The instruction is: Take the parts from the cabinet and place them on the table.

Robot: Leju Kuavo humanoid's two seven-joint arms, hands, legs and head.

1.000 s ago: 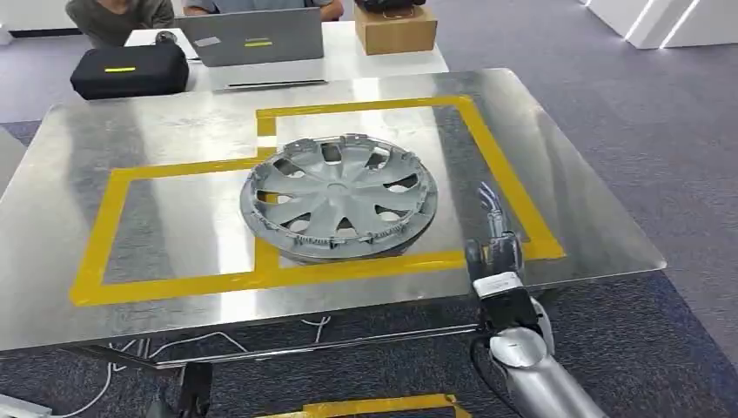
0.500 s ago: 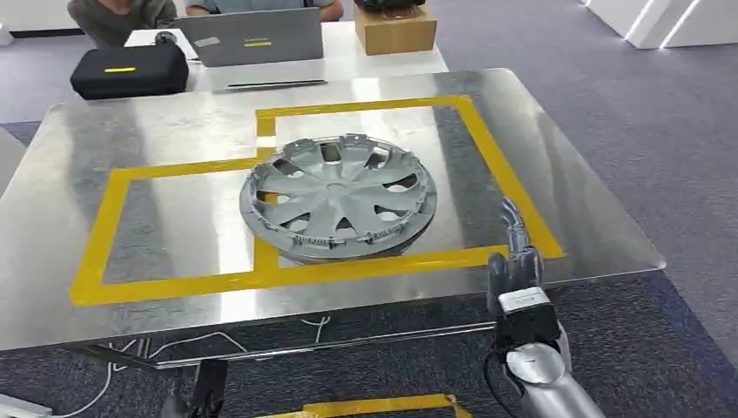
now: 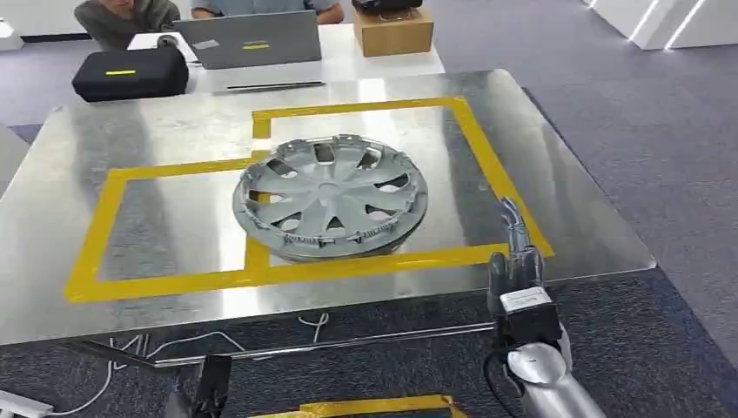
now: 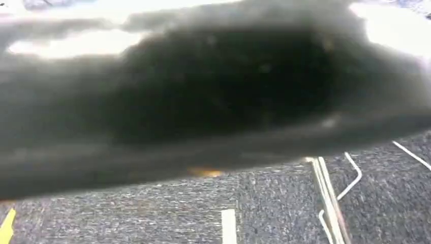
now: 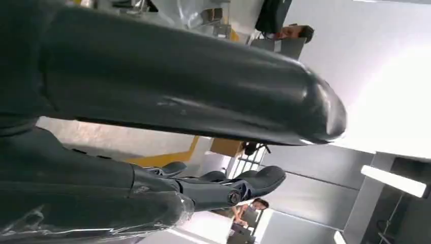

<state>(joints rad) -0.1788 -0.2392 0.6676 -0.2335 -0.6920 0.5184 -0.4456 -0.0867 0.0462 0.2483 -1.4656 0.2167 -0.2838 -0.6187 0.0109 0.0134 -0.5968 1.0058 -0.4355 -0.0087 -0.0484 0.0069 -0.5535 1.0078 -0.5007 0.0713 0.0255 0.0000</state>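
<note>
Silver hubcap (image 3: 331,196), one, lies on table (image 3: 165,131); right hand (image 3: 515,261) spread, empty.

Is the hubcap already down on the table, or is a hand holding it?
Down. The hubcap lies flat on the metal table across the yellow tape, and the right hand is apart from it, holding nothing.

Table (image 3: 157,222): bare reflective metal top marked with yellow tape (image 3: 174,280) in two adjoining rectangles. Hubcap (image 3: 330,209): silver, lying flat near centre, over the tape where the rectangles meet.
</note>
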